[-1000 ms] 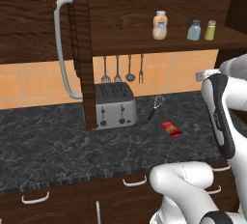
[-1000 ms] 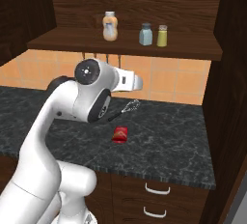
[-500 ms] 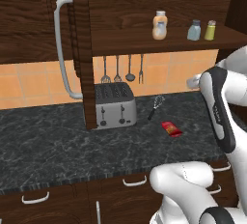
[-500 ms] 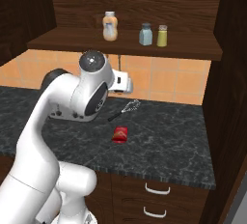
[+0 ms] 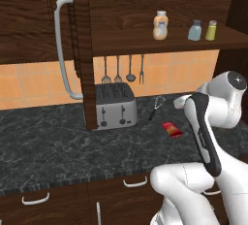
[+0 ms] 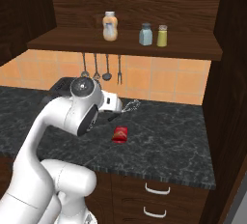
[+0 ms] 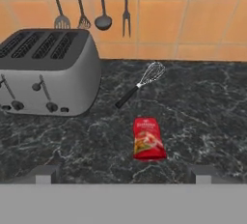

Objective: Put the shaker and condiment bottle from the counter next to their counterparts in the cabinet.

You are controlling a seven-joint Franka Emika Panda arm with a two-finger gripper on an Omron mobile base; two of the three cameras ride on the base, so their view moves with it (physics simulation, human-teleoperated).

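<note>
We see the red condiment bottle (image 7: 148, 139) lying flat on the desk (image 7: 202, 117), near a whisk (image 7: 142, 83). Our hand (image 7: 123, 172) hovers over it, fingers wide and empty. The blue-grey shaker (image 5: 194, 30) stands on the cabinet shelf (image 5: 145, 44).

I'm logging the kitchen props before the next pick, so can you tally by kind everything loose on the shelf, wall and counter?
Shakers: 2, pale blue-grey translucent shaker and yellow-green shaker
Bottles: 2, peach-orange bottle with white cap and small red condiment bottle lying on the black marble counter
Hanging utensils: 4
Wire whisk: 1
Silver toaster: 1
Total: 10
</note>
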